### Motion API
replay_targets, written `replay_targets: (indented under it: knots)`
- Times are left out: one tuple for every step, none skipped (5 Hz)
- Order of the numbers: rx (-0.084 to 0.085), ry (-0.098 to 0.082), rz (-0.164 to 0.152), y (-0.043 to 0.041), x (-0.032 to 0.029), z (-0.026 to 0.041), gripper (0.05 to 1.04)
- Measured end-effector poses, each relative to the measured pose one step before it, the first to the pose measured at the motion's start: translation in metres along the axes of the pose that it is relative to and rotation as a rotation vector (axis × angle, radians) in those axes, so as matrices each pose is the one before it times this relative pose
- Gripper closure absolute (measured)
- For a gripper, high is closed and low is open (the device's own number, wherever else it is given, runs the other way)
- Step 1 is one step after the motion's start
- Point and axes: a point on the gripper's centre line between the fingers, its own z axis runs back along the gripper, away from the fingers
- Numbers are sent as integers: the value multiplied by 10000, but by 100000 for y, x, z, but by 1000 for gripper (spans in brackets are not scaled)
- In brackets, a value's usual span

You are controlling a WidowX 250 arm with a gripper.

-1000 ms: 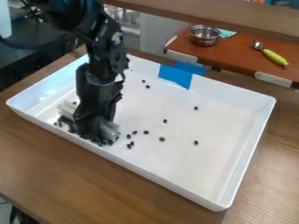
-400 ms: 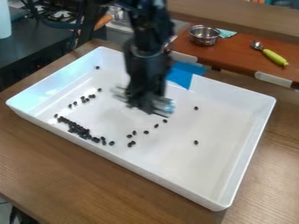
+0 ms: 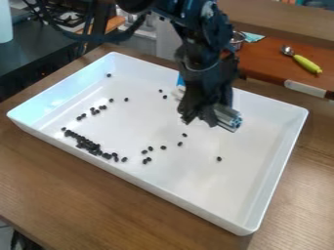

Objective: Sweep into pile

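My gripper (image 3: 203,114) hangs over the right-back part of the white tray, shut on a pale grey bar (image 3: 225,117) that sticks out on both sides of it. Along the tray's front-left wall lies a dense pile of black beans (image 3: 83,141). A loose line of beans (image 3: 95,110) runs farther back on the left. Several more beans (image 3: 147,160) are scattered near the middle, and a single bean (image 3: 219,158) rests to the right. The bar's near end is above the tray floor; contact cannot be told.
The white tray (image 3: 281,166) has raised walls and stands on a brown wooden table (image 3: 98,200). Behind it, partly covered by the arm, is blue tape on the back wall. A red-brown surface holds a metal pot (image 3: 237,39) and a spoon with a green handle (image 3: 306,63).
The gripper has moved with the bar from the front-left pile, up and across to the right. The pile at the front left is uncovered, and a few beans near the middle have shifted slightly.
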Motion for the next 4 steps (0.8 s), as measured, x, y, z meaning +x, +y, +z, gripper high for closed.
replay_targets:
  knots:
    - [-687,69,-736,-1487,-998,-198,700]
    - [165,-81,-674,-1008,-773,-2259,700]
    - [438,-158,-726,-1047,-602,-1612,700]
    - [621,-181,-782,-418,-640,-1721,700]
